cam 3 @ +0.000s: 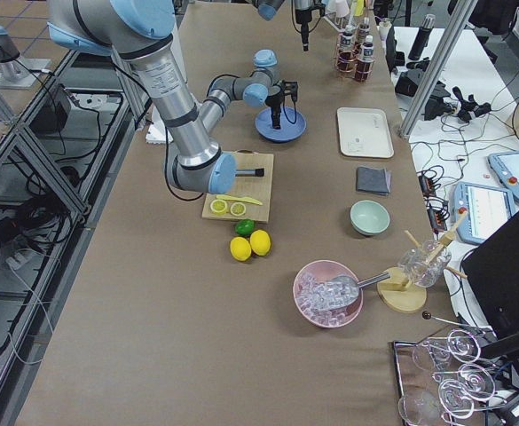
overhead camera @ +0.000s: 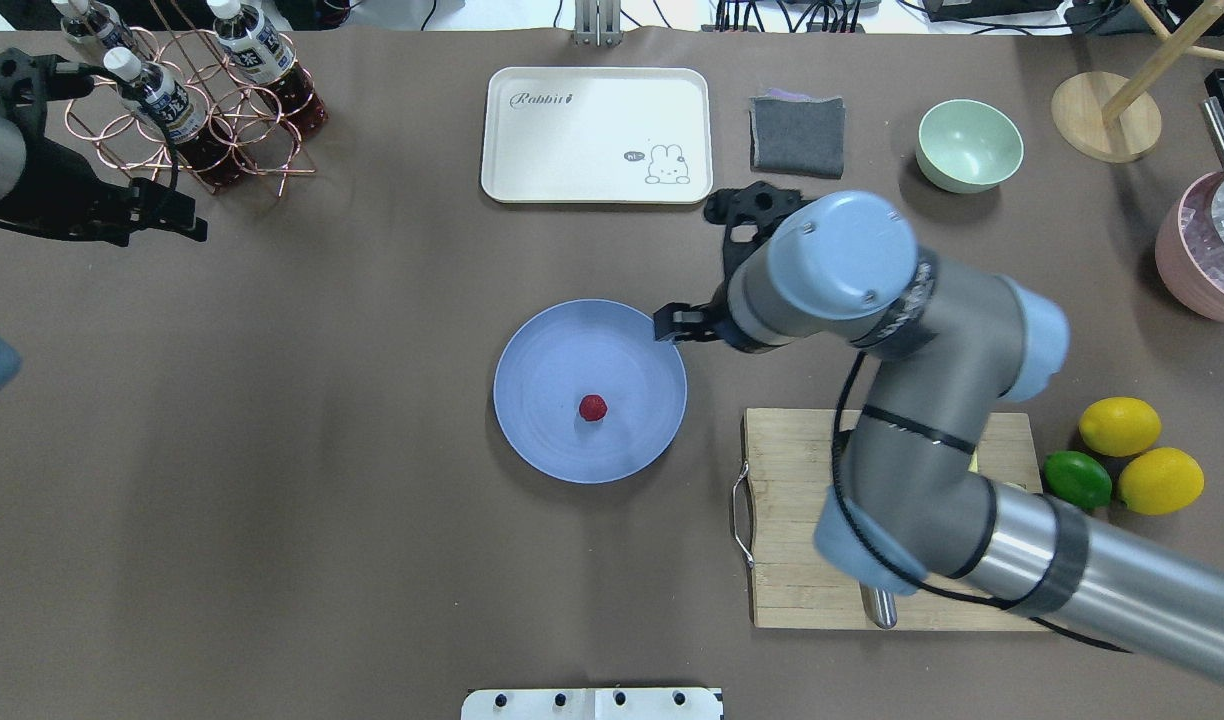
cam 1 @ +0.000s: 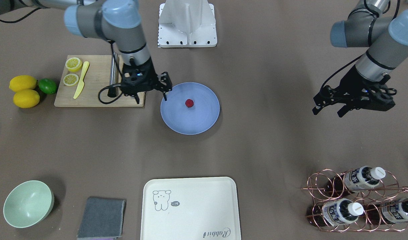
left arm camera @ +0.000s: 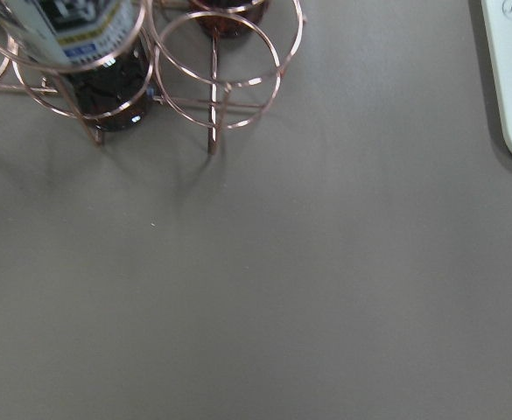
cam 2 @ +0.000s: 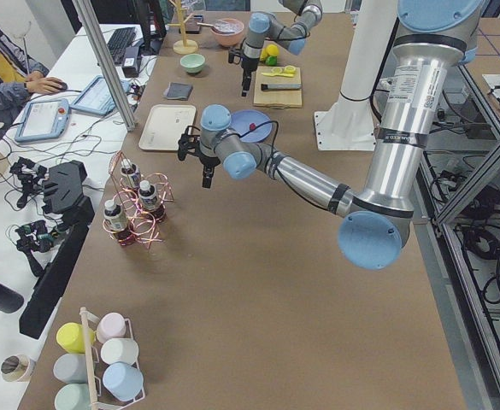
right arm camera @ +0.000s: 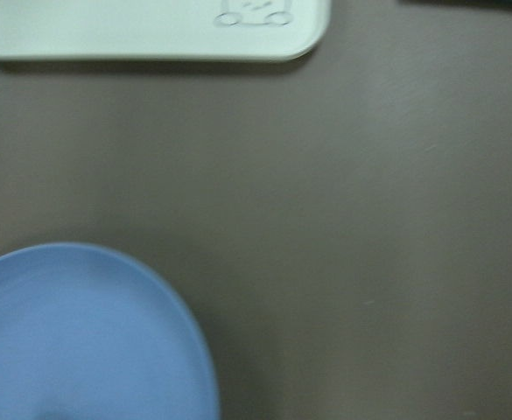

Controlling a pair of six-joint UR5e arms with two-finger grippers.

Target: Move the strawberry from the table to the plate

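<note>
Exterior front-facing: strawberry [cam 1: 189, 103] on plate [cam 1: 204, 124], near but clear of wide-apart, empty right pincer [cam 1: 151, 96].

Opposed overhead and front cameras share the plate [overhead camera: 537, 405].

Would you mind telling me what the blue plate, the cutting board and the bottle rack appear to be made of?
The blue plate looks like matte plastic or melamine: its colour is even and it shows no glare, though glazed ceramic cannot be excluded. The cutting board seems to be pale wood or bamboo, with visible strip grain. The bottle rack appears to be thin, shiny, copper-coloured metal wire.
</note>
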